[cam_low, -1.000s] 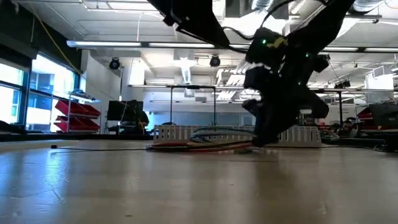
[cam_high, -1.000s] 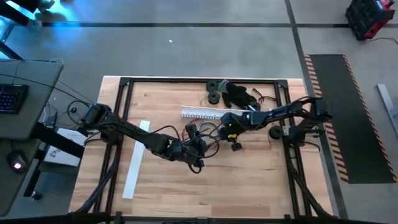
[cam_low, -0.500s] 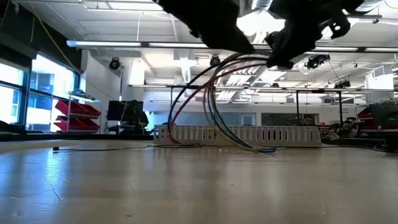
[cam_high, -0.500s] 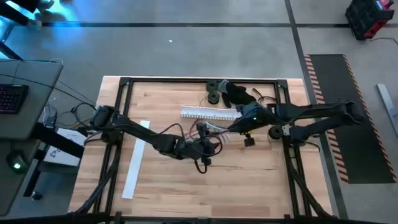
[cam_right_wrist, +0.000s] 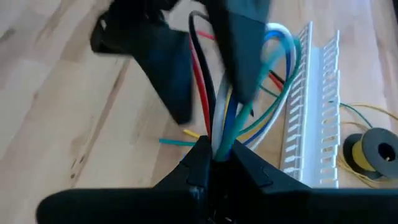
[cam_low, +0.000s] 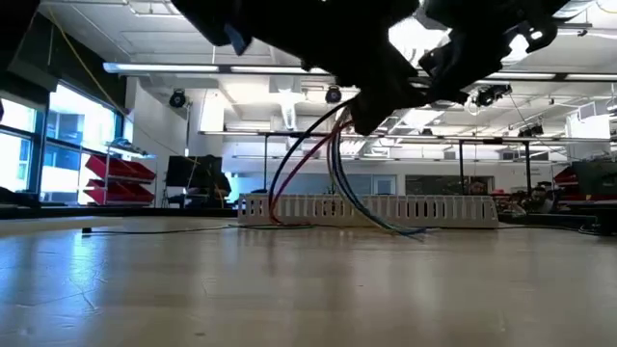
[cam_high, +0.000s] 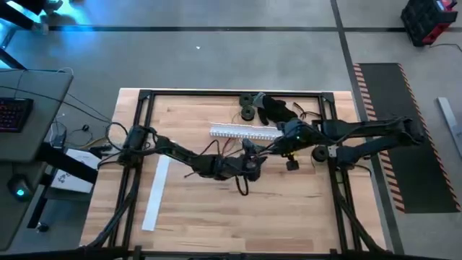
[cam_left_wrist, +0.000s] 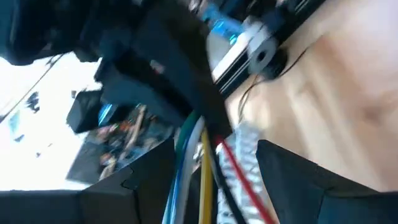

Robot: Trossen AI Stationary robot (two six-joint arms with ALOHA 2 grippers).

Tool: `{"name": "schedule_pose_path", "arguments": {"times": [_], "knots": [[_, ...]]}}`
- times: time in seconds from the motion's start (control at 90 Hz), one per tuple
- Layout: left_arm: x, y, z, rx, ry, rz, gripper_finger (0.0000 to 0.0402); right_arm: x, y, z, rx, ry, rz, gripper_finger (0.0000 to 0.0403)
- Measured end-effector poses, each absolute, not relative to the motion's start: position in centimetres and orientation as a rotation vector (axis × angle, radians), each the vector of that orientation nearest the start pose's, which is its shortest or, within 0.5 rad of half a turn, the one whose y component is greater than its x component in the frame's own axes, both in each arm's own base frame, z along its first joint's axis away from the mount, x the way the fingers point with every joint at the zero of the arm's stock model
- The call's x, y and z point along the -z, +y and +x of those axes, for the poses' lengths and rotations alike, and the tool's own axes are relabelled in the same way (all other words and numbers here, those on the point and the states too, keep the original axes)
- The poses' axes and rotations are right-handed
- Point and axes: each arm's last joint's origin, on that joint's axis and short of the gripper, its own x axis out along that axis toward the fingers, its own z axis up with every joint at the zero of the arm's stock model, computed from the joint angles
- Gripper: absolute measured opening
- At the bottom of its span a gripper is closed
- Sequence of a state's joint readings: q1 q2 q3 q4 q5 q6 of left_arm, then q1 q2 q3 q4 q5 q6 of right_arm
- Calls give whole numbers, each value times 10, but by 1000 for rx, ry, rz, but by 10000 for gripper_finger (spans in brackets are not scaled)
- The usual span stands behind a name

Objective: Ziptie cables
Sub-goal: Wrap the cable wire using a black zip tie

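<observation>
The cables [cam_low: 318, 164], a bundle of red, blue, yellow, green and black wires, arch up from the table in front of the white slotted duct [cam_low: 366, 207]. My right gripper [cam_right_wrist: 214, 155] is shut on them above the table's middle [cam_high: 268, 148]. My left gripper [cam_left_wrist: 211, 155] has reached in from the left [cam_high: 253, 159] and is open. Its two fingers [cam_right_wrist: 168, 68] stand on either side of the raised bundle, just beyond the right gripper. My right gripper pinches the whole bundle between its two fingers [cam_right_wrist: 217, 140], about midway along the wires. It comes from above on the table's right side. The held stretch is lifted clear. The wires hang down in loops, and their ends [cam_low: 410, 231] lie on the table by the duct.
The duct [cam_high: 242, 132] lies across the far middle of the table. Black round parts [cam_high: 253, 105] and a spool of yellow wire [cam_right_wrist: 373, 149] sit behind it. A long white strip [cam_high: 157, 193] lies at the left. A black frame runs round the tabletop.
My right gripper has risen and drawn toward the table's right edge with the cables. Their middle has come up off the table into an arch, and their ends have stayed down. My left gripper has moved toward the right edge and down, until its fingers straddle the raised bundle.
</observation>
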State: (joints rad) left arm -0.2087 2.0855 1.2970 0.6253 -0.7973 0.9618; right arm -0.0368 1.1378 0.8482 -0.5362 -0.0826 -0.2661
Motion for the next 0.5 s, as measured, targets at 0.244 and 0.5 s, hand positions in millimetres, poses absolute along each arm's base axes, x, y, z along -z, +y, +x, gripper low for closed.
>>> {"name": "schedule_pose_path", "arguments": {"times": [0.244,0.5], "knots": [[-182,-72,450,-600,485,980,210,-259,-6,226,-152,819,-187,14],[-176,-70,441,-863,616,936,130,-256,3,222,-166,876,-164,14]]}}
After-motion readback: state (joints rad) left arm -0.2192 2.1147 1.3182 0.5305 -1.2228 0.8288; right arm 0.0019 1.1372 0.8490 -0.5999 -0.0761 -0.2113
